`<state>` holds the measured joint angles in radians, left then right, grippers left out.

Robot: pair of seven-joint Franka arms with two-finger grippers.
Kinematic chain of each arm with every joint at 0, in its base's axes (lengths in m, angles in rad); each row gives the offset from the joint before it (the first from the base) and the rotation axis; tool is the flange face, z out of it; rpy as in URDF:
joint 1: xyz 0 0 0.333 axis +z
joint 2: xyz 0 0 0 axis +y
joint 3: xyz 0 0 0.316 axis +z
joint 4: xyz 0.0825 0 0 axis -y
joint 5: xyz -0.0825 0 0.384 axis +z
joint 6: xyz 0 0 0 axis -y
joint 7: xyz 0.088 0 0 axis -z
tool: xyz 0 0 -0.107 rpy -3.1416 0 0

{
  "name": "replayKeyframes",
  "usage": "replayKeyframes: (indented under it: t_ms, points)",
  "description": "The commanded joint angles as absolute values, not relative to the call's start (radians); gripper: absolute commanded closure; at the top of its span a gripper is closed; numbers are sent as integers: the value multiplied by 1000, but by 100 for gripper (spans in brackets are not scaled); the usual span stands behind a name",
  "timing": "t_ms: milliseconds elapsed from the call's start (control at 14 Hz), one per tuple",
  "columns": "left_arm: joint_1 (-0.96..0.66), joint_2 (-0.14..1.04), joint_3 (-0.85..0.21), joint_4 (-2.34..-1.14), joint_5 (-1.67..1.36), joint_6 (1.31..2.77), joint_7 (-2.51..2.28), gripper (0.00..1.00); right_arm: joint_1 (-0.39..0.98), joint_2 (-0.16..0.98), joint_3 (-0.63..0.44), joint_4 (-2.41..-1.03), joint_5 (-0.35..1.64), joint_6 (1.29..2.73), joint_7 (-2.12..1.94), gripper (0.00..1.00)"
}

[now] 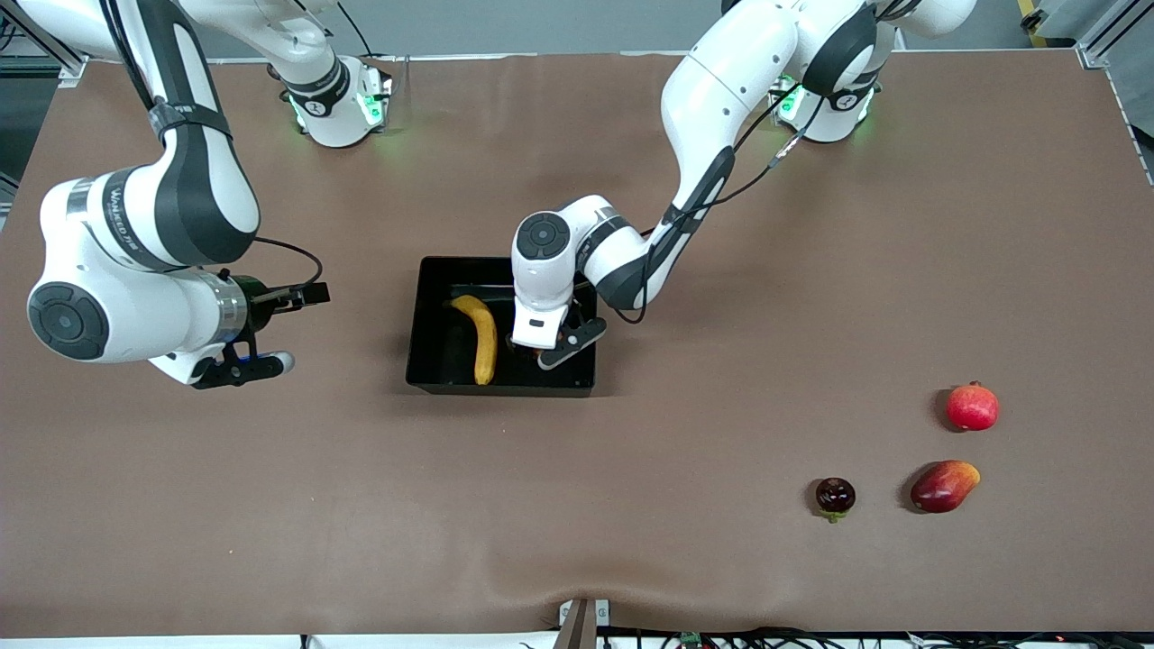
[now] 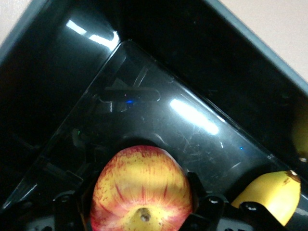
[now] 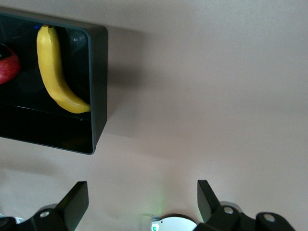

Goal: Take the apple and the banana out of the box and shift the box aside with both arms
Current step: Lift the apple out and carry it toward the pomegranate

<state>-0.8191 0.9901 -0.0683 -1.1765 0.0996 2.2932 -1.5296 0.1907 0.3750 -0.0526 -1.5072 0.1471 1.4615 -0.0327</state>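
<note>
Now the left gripper (image 1: 552,348) is down inside the box (image 1: 501,388), in the half of it that lies toward the left arm's end of the table (image 1: 721,559). The apple (image 2: 142,192), red with yellow streaks, sits right in this gripper, low over the glossy black floor of the box. Whether the gripper presses on the apple or only stands around it, I cannot tell.

The banana (image 1: 483,338) lies flat on the floor of the box, in the half toward the right arm's end. It is beside the apple and apart from it. One tip of the banana points to the box wall nearest the front camera, and its other tip curves toward the wall nearest the robots' bases.

The box itself stands near the middle of the table, well apart from all the table edges.

The right gripper (image 1: 293,329) waits in the air over bare table, toward the right arm's end, beside the box and apart from it. Its jaws are wide apart and hold nothing.

Toward the left arm's end, near the table edge closest to the front camera, three more fruits lie apart from each other: a red pomegranate (image 1: 973,406), a dark-red mango (image 1: 944,486) and a small dark round fruit (image 1: 835,495)
</note>
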Motion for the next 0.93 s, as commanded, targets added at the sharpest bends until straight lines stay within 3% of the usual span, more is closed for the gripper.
replayKeyframes:
  t_ms: [0,143,429,857]
  points:
    - [-828,1002,-58,-1157,118,2324,-1543,89,186,367,-51,-1503,166,1460,-31,0]
    - [-827,991,-58,-1158,118,2313,-1522,100,184,367,-51,-1503,167,1460,-31,0]
    - [-821,918,-63,-1160,120,2215,-1520,100,189,364,-51,-1493,193,1460,-29,0]
    - [-724,709,-71,-1164,107,2042,-1404,100,192,357,-49,-1488,204,1491,-29,0]
